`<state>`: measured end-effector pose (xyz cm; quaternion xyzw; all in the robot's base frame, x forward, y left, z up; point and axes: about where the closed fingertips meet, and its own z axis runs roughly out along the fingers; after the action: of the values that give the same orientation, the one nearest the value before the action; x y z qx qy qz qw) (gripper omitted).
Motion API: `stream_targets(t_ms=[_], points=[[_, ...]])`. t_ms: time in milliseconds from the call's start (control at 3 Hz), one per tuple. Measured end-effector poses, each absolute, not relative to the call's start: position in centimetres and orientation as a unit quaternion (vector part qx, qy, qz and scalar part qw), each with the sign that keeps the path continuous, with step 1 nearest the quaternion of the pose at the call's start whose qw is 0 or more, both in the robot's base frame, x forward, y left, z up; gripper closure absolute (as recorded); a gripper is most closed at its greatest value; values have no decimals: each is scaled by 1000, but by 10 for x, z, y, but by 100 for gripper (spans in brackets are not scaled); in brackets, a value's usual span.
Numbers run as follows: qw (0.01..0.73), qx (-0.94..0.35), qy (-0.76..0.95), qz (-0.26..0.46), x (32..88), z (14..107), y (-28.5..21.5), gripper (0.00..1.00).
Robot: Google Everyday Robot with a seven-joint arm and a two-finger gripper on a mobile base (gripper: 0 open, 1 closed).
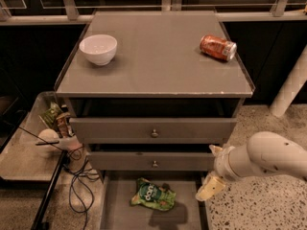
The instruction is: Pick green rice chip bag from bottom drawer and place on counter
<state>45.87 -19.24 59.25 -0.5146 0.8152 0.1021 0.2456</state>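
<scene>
You have the green rice chip bag low in the frame, just left of centre, lying flat on the floor of the bottom drawer, which stands pulled out toward the lower edge of the picture. Look at the bag itself: it is a crinkled, light-green packet, a little crumpled at its edges, with a dark green round label facing up and white lettering across that label. It lies slightly askew, its long side running from upper left to lower right, and it sits nearer the back of the drawer than the front. Your gripper hangs at the lower right, just beside the drawer's right rim and apart from the bag, at the end of the white arm that comes in from the right edge. The gripper is wide open, and nothing shows in its hold. Above, the counter fills the upper middle of the frame; it bears a white bowl at its upper left and an orange soda can lying on its side at its upper right.
</scene>
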Motion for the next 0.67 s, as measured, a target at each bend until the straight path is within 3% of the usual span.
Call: stream_targets(t_ms=[667], points=[[276, -533, 782, 165, 458, 525, -179, 0]])
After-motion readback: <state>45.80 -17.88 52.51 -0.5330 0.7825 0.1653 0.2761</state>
